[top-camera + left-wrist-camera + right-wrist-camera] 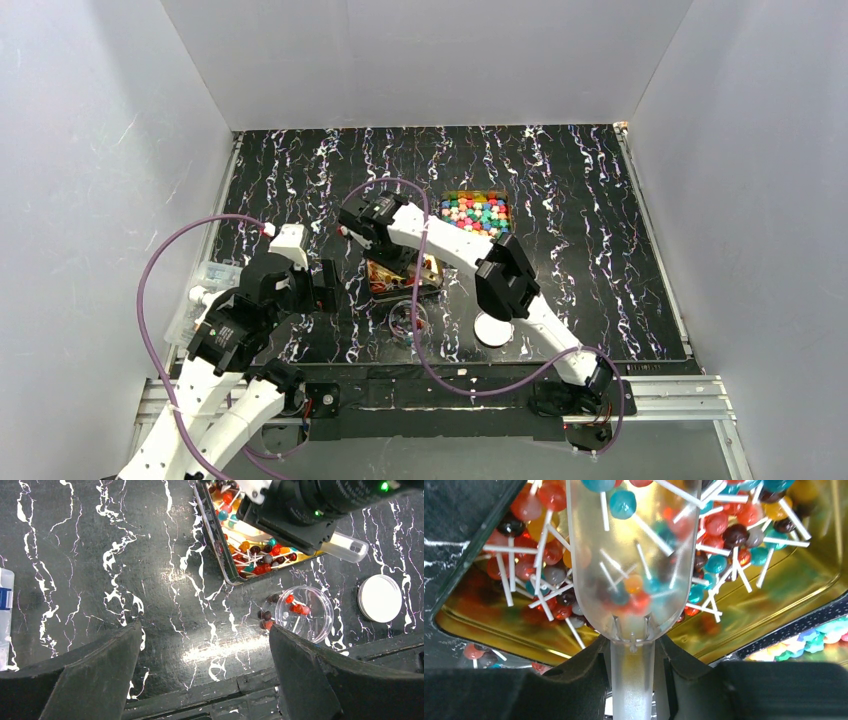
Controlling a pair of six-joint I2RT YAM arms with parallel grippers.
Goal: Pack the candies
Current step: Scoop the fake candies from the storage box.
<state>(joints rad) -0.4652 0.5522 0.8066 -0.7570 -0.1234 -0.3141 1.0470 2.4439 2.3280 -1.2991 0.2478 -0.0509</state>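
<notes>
The right claw is pinched narrow on the handle of a clear plastic scoop; the scoop's bowl points down into a gold tin near the middle of the black marbled table, and several round candies on white sticks sit inside the bowl; many more, red, teal, orange and dark brown, lie in a heap across the tin's floor around it.

The left claw stands wide, holding nothing, above bare table to the left of the tin.

Just near of the tin stands a round clear jar with a few red candies in it; a couple of dark ones show at its left rim, in or out I cannot tell; a round white lid lies flat to the right of the jar, apart from it.

Farther off and to the right, a second tin is filled with star-shaped candies in pink, green, blue and yellow.
</notes>
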